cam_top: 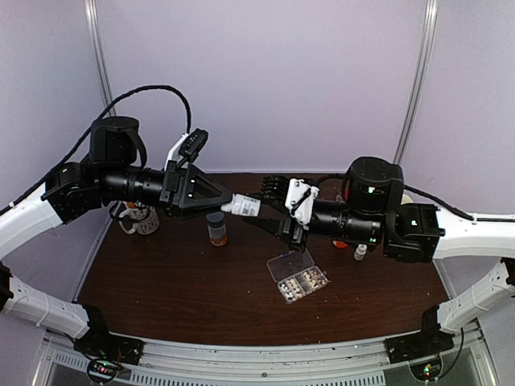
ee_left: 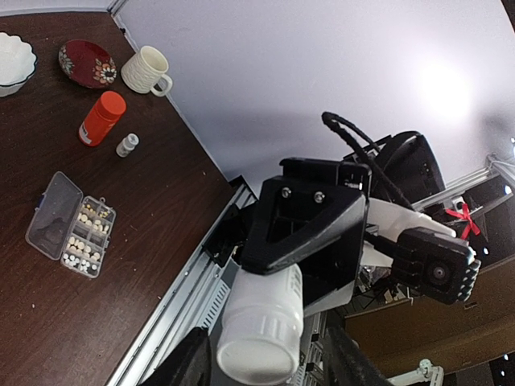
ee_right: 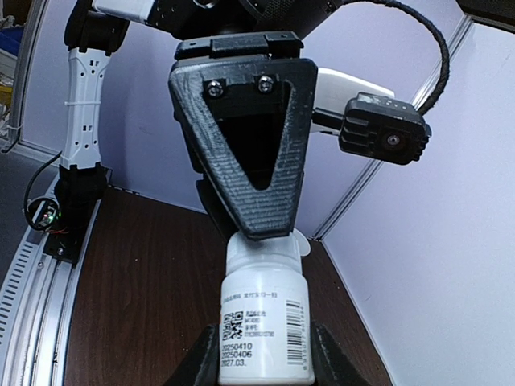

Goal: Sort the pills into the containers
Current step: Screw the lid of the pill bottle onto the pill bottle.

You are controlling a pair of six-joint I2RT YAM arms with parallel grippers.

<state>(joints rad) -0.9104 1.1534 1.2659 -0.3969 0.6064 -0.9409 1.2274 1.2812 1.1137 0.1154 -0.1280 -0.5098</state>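
Dark-brown table [cam_top: 161, 281], pale wall behind.

Top view: clear pill box [cam_top: 298, 277] lies lid-open, centre-right, w/ pills [cam_top: 300, 285] in its cells. White bottle [cam_top: 241, 205] hangs mid-air, apart from the box.

Left wrist: left gripper [ee_left: 269, 366] flanks the ribbed cap [ee_left: 257, 338] w/ a gap on one side, so can't tell if it's clamped. Only this view separates indiv. pills by cell.

Right wrist: right gripper [ee_right: 265, 362] is clenched on the bottle's labelled body; box not visible.

Pills prob. v. light, roll easily, too small to pinch, so better poured. Grip bottle at body, twist at ribs.
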